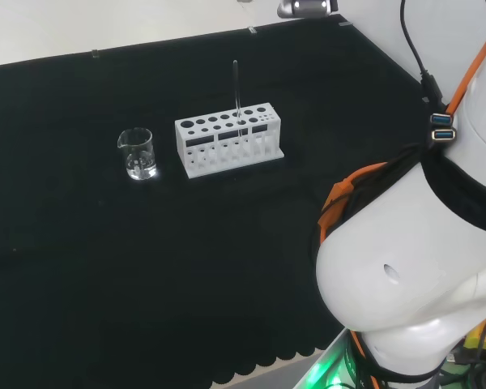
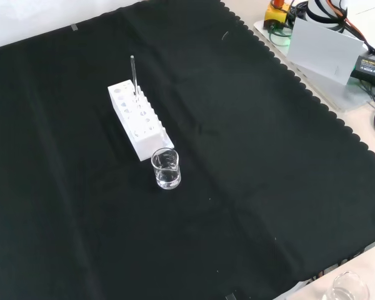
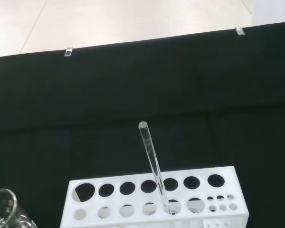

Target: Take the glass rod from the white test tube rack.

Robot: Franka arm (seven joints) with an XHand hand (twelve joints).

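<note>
A clear glass rod (image 1: 236, 89) stands upright in the white test tube rack (image 1: 228, 139) near the middle of the black cloth in the head view. From the front, the glass rod (image 2: 134, 76) rises from the far end of the rack (image 2: 139, 119). The wrist view looks down on the rod (image 3: 153, 164), which leans slightly in one of the rack's (image 3: 154, 198) front-row holes.
A small clear glass beaker (image 1: 137, 153) stands left of the rack in the head view, and the beaker (image 2: 165, 167) is just in front of the rack in the front view. The arm's white links (image 1: 413, 259) take up the head view's right. Another small glass (image 2: 349, 288) sits off the cloth's near corner.
</note>
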